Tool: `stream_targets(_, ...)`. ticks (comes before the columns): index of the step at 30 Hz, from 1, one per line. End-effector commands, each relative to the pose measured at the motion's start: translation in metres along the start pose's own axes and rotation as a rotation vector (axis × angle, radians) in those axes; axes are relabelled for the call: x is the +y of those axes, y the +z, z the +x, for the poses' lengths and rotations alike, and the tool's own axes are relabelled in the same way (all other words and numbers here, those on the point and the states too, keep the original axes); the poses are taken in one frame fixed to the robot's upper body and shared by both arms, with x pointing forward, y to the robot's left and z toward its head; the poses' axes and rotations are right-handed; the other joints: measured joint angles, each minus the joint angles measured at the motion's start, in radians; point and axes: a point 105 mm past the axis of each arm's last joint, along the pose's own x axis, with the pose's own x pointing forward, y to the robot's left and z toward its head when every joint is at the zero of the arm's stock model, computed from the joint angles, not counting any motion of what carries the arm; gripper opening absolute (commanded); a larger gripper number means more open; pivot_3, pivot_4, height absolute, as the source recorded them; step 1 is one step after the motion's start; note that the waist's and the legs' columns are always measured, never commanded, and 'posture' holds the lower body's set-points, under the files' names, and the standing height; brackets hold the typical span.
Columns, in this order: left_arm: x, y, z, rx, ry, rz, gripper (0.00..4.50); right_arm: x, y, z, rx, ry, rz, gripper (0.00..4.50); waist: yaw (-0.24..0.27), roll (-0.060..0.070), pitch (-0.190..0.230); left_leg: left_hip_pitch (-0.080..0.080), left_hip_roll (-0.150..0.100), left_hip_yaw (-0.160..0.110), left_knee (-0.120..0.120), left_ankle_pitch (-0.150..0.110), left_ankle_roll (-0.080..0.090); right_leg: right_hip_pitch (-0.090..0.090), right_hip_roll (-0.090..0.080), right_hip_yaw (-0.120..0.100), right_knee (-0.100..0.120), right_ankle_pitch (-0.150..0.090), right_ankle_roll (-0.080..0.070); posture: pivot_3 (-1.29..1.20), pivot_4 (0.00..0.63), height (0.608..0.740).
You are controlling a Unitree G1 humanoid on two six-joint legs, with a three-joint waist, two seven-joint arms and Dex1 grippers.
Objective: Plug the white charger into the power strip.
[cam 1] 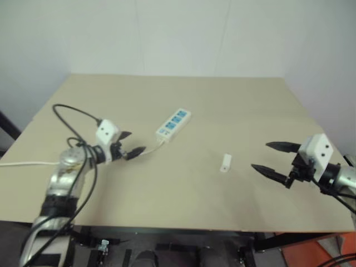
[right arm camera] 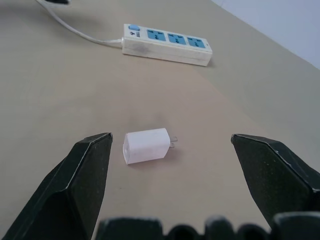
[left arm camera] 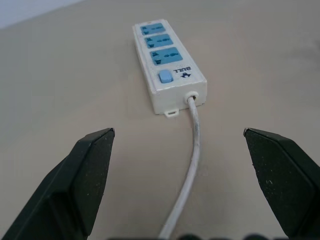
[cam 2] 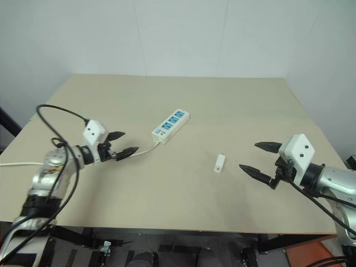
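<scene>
- Step in hand, as I judge it: reach for the power strip with the left hand. The white charger [cam 2: 219, 162] lies loose on its side on the tabletop [cam 2: 183, 105], about mid-width and nearer the front edge than the back, nothing touching it.
- Right hand [cam 2: 259, 159] is the one lined up for it: fingers spread wide, empty, charger framed between the two fingers in the right wrist view but still short of them, not touching.
- To pick up the charger well: bring the right hand in low so the fingers straddle the white body across its flat faces, not the prongs [right arm camera: 172, 144]. The metal prongs stick out of one end, pointing sideways across the hand's line of approach; keep them free and exposed after the grasp.
- Close slowly; the block is small and light and could likely skid or spin if one finger lands first.
- Power strip [cam 2: 171, 125] sits further back, left of centre, lying diagonally, blue sockets [left arm camera: 157, 41] facing up, switch [left arm camera: 164, 76] at the cord end.
- Cord [left arm camera: 192, 150] runs from the strip toward the left hand [cam 2: 122, 144] and off the left edge.
- Left hand: fully open, empty, hovering some way above the tabletop near the cord end of the strip, aimed at it, not touching strip or cord. Probably placed to brace the strip during insertion.
- Right arm comes in from the right edge, hand roughly level with a slight downward tilt, pointing inward toward the charger; left arm mirrors it from the left side.
</scene>
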Motion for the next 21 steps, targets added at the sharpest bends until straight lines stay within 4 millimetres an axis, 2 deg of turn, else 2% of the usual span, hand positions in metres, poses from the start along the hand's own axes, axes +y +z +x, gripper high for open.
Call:
stream_targets(1,-0.003,-0.008,0.021,0.042,-0.009,0.016,4.5,-0.003,0.015,-0.006,-0.037,-0.038,-0.055,4.48,-0.002,0.0,0.0,0.0,0.0,0.0,0.0,0.0,0.0,0.0,0.0,0.0,0.0,0.0,0.0,0.0,0.15,0.74)
stream_targets(4,-0.007,-0.026,0.038,0.114,0.007,-0.003,4.5,-0.001,0.018,-0.008,-0.04,-0.048,-0.061,4.48,-0.008,0.0,0.0,0.0,0.0,0.0,0.0,0.0,0.0,0.0,0.0,0.0,0.001,0.0,0.0,0.0,0.15,0.74)
stream_targets(6,-0.008,-0.039,0.046,0.154,0.037,-0.038,4.1,0.001,0.018,-0.008,-0.042,-0.049,-0.062,4.5,-0.012,0.0,0.0,0.001,0.0,0.0,0.0,0.0,0.0,0.0,0.0,0.0,0.001,0.0,0.0,0.0,0.15,0.74)
stream_targets(10,-0.013,-0.057,0.051,0.195,0.062,-0.064,2.94,0.001,0.019,-0.007,-0.044,-0.056,-0.067,4.5,-0.009,-0.001,-0.003,0.002,-0.001,-0.001,0.0,0.0,0.0,0.002,0.0,0.0,0.002,-0.002,0.004,0.0,0.15,0.74)
stream_targets(19,-0.02,-0.056,0.045,0.142,0.031,-0.076,0.03,0.001,0.018,-0.005,-0.043,-0.055,-0.071,4.5,-0.013,0.0,-0.01,0.004,0.0,0.0,0.0,0.0,0.0,0.003,0.0,0.001,0.002,-0.004,0.007,0.0,0.15,0.74)
stream_targets(21,-0.025,-0.052,0.039,0.107,-0.004,-0.072,0.01,0.001,0.017,-0.005,-0.041,-0.053,-0.071,4.5,-0.013,0.0,-0.01,0.004,0.0,0.0,0.0,0.0,0.0,0.003,0.0,0.001,0.002,-0.004,0.007,0.0,0.15,0.74)
